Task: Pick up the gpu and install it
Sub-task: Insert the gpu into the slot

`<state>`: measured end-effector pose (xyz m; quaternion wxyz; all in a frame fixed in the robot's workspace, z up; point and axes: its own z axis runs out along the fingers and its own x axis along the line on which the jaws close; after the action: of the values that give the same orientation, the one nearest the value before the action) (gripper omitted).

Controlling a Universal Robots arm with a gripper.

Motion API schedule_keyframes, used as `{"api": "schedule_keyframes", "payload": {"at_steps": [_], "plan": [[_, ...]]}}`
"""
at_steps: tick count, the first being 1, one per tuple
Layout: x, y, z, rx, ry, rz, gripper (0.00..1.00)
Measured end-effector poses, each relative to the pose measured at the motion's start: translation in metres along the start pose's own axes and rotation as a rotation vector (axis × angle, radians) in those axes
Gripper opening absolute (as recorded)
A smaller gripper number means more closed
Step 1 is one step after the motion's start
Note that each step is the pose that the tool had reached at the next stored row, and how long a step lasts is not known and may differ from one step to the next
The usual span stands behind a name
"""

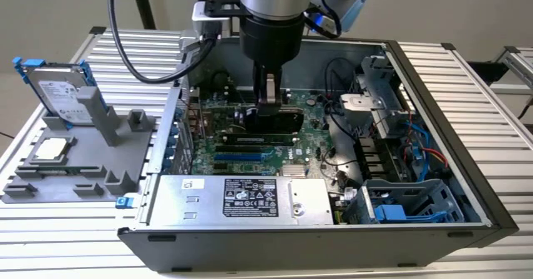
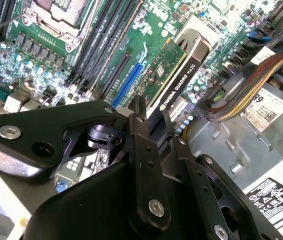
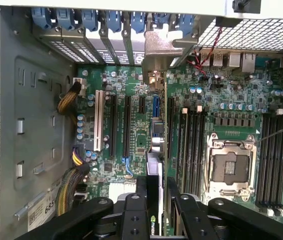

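Note:
Inside the open computer case (image 1: 433, 85), my gripper (image 1: 268, 109) is shut on the gpu (image 1: 273, 123), holding the black card upright over the green motherboard (image 1: 316, 145). In the second wrist view the gpu (image 2: 177, 67) shows its green board and black shroud and hangs beside the blue slot (image 2: 128, 84), which remains uncovered. In the first wrist view I see the gpu (image 3: 154, 162) edge-on between the fingers (image 3: 141, 192) of the gripper (image 3: 156, 184), with its silver end bracket (image 3: 157, 52) near the rear slot openings. I cannot tell whether the card touches the board.
Left of the case in the exterior view, a grey fixture (image 1: 75, 173) carries a silver hard drive with blue clips (image 1: 58, 95) and a square CPU chip (image 1: 50, 149). A power supply (image 1: 249, 198), a drive cage (image 1: 408, 204) and cable bundles (image 2: 241, 82) crowd the case.

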<state>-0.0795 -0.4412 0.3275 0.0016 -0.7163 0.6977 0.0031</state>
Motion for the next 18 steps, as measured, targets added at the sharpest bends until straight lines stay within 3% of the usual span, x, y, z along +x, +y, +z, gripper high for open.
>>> {"api": "schedule_keyframes", "payload": {"at_steps": [18], "plan": [[0.0000, 0.0000, 0.0063, 0.0000, 0.0000, -0.003, 0.00]]}}
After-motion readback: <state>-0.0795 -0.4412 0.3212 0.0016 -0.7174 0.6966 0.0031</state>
